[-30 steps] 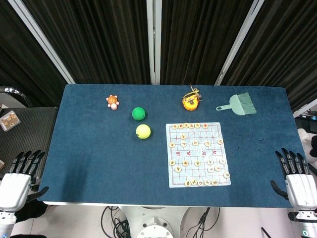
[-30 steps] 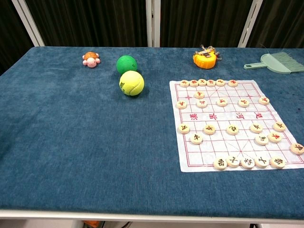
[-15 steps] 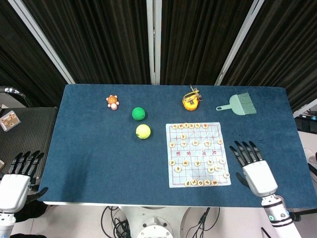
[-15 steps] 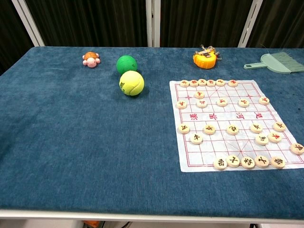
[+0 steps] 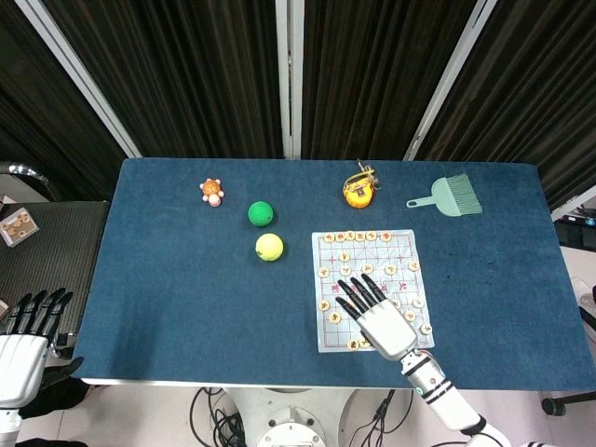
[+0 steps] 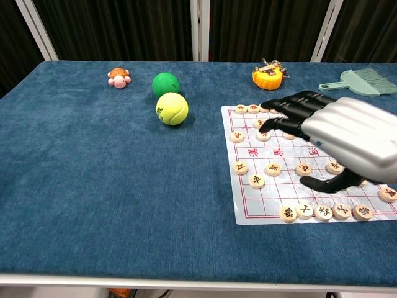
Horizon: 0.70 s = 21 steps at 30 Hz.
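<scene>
My right hand (image 5: 377, 315) (image 6: 338, 136) hovers over the near half of the paper chess board (image 5: 403, 244) (image 6: 248, 211), fingers spread and palm down, holding nothing. Round wooden chess pieces (image 6: 256, 180) lie across the board; some are hidden under the hand. My left hand (image 5: 23, 340) hangs off the table's near left corner, fingers apart and empty; the chest view does not show it. A yellow tennis ball (image 5: 269, 247) (image 6: 172, 108) and a green ball (image 5: 261, 213) (image 6: 165, 84) lie left of the board.
A small orange turtle toy (image 5: 212, 192) (image 6: 118, 77) sits at the far left. An orange pumpkin ornament (image 5: 358, 193) (image 6: 268, 76) and a teal hand brush (image 5: 449, 196) (image 6: 363, 81) lie beyond the board. The blue table (image 5: 168, 298) ends just before my left hand.
My right hand has swung left from the table's right edge to above the chess board. My left hand has barely moved.
</scene>
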Each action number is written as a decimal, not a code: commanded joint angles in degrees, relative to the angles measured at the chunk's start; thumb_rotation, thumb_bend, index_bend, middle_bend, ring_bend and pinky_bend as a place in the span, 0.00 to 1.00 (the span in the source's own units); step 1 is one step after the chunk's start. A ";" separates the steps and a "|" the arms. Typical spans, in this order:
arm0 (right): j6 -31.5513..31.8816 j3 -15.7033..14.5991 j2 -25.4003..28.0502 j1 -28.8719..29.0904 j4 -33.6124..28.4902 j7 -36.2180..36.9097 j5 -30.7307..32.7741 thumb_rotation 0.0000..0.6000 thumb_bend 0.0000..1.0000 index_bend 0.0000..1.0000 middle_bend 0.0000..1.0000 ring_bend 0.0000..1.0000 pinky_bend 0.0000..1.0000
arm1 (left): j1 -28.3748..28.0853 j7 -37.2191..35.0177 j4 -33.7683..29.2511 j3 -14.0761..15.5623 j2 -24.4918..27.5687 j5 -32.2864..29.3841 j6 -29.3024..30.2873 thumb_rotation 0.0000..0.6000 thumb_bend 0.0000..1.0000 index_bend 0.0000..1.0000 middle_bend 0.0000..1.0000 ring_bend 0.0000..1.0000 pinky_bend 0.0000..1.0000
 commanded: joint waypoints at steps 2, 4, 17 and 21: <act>-1.02 0.30 -3.48 0.62 2.34 -4.11 3.63 1.00 0.21 0.28 0.00 0.00 0.00 | 0.14 -0.55 0.39 -0.16 -0.01 -0.04 0.32 1.00 0.11 0.07 0.05 0.00 0.00; -1.45 0.28 -4.60 0.86 3.20 -4.86 5.03 1.00 0.21 0.29 0.00 0.00 0.00 | 0.20 -0.89 0.65 -0.16 0.00 -0.08 0.34 1.00 0.11 0.07 0.05 0.00 0.00; -3.16 0.10 -10.77 3.61 8.17 -5.65 9.22 1.00 0.23 0.37 0.00 0.00 0.00 | 0.93 -2.40 1.70 -0.19 0.29 -0.34 1.18 1.00 0.11 0.07 0.05 0.00 0.00; -3.21 -0.06 -11.74 4.30 9.03 -5.41 9.80 1.00 0.24 0.38 0.00 0.00 0.00 | 1.10 -2.97 2.14 -0.23 0.30 -0.51 1.27 1.00 0.11 0.07 0.05 0.00 0.00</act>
